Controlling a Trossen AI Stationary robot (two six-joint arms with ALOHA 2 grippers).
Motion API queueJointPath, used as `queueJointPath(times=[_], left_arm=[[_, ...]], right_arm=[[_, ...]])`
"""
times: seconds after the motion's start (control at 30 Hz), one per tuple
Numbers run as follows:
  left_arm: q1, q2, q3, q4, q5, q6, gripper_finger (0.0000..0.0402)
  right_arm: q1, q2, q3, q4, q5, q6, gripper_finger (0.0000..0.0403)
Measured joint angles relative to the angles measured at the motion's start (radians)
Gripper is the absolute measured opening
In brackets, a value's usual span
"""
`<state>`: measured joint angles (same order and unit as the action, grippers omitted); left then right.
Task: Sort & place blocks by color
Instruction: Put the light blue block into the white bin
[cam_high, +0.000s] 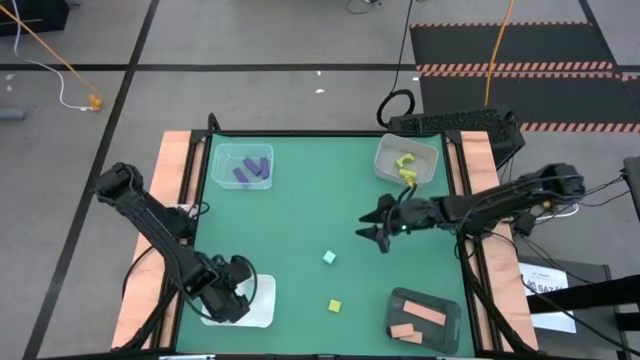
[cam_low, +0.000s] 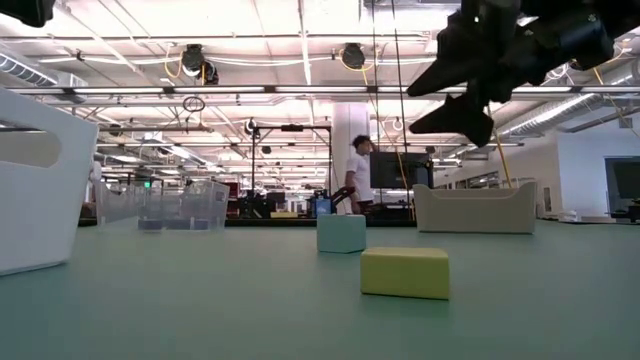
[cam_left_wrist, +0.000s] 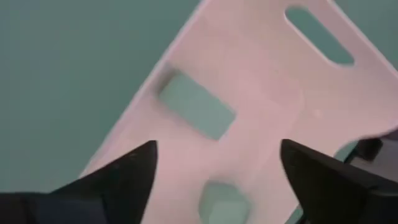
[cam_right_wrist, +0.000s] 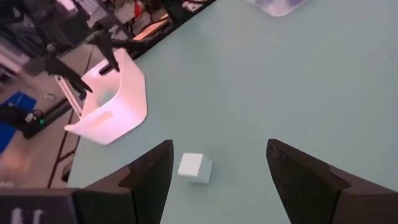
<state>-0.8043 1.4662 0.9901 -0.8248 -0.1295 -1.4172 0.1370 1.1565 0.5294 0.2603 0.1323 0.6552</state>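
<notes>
In the left wrist view two mint green blocks lie on the floor of the white tray. My left gripper hangs open just above them, pointing steeply down, at the table's near left. A mint cube and a yellow cube rest on the green table. My right gripper hovers open above the table, to the right of the mint cube and farther from the near edge, with nothing between its fingers. In the low view the right gripper is well above both cubes.
A clear tub with purple blocks stands at the far left. A beige tub with yellow blocks stands at the far right. A dark tray with salmon blocks sits at the near right. A person stands in the room behind.
</notes>
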Motion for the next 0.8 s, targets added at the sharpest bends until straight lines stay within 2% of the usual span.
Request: queueJointPath(times=[0.13,0.23,0.47,0.63,0.8], left_arm=[[0.008,0.0,0.0,0.019,0.037,0.024,0.0375],[0.008,0.0,0.0,0.017,0.047,0.027,0.0385],[0.008,0.0,0.0,0.028,0.047,0.056,0.0365],[0.007,0.0,0.0,0.038,0.047,0.09,0.0349],[0.007,0.0,0.0,0.036,0.044,0.133,0.0338]], right_arm=[[0.035,0.094,0.019,0.064,0.005,-0.068,0.0249],[0.051,0.163,0.058,0.071,0.015,-0.096,0.0249],[0.091,0.352,0.211,0.01,0.072,-0.124,0.0249],[0.125,0.461,0.334,-0.179,0.181,-0.126,0.0249],[0.151,0.552,0.41,-0.227,0.18,-0.088,0.0249]])
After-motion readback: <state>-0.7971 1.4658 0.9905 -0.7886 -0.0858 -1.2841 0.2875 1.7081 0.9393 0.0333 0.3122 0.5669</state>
